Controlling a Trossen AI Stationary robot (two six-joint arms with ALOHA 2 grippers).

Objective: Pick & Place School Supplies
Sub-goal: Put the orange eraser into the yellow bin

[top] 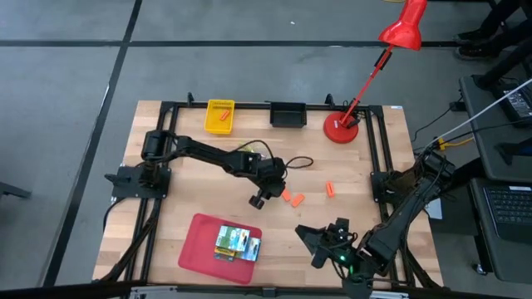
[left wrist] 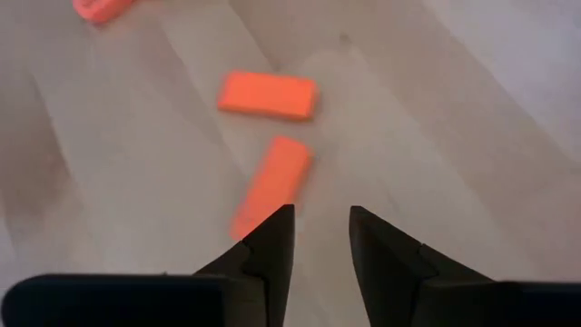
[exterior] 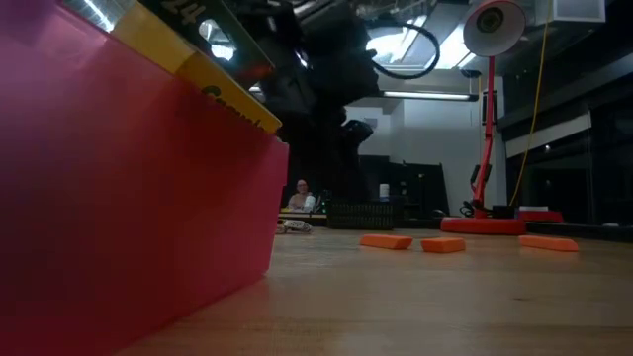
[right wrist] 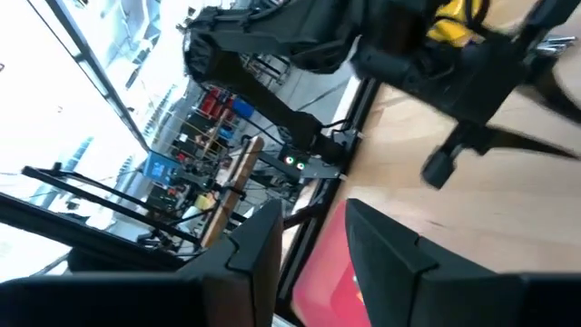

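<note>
Left gripper (left wrist: 320, 238): jaws apart with a narrow gap, empty, above the table's middle. Nearest orange piece (left wrist: 270, 184): flat on the wood just ahead, its near end beside one fingertip, long axis running away from the gripper and offset to one side. Right gripper (top: 320, 241): farther off, near the red tray (top: 199, 249), parted and empty.

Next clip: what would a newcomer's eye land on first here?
Probably the red desk lamp leaning over the table's far right corner, and the red tray near the front edge holding green-and-yellow boxes. Mid-table, the left gripper hovers beside a pair of orange pieces, its fingers apart and empty, with a third orange piece farther right.
</note>
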